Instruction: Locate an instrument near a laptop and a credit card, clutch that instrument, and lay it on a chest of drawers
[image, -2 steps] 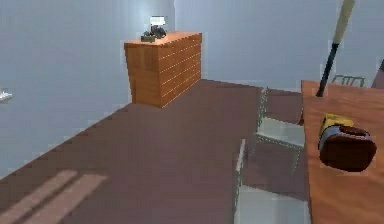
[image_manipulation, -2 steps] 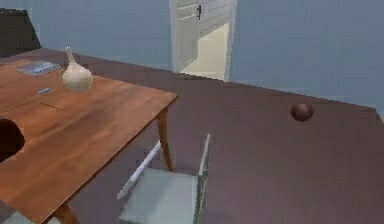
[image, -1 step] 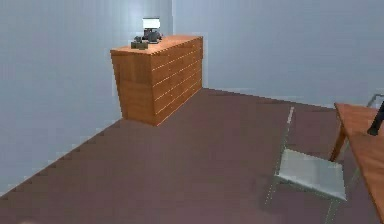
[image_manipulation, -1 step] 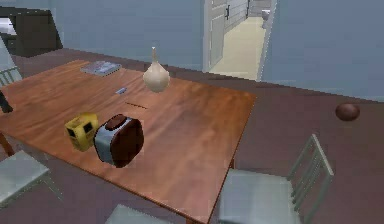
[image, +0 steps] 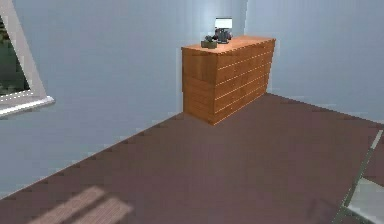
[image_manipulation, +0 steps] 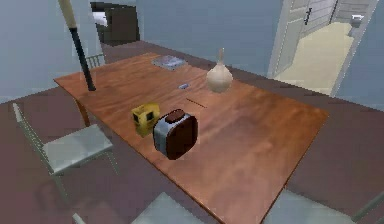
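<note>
Ahead of me the chest of drawers (image: 230, 78) stands against the far wall near the room's corner, with a dark lump (image: 213, 41) and a small white thing (image: 224, 22) on top. Out to the side, the wooden desk (image_manipulation: 260, 125) carries a pale vase (image_manipulation: 219, 73), a yellow box (image_manipulation: 146, 119), a dark and silver toaster-like block (image_manipulation: 175, 133), a flat grey item (image_manipulation: 170, 62) and a tall stick (image_manipulation: 78, 50), pale on top and dark below. I cannot tell which of these is the instrument, nor the hand's state
</note>
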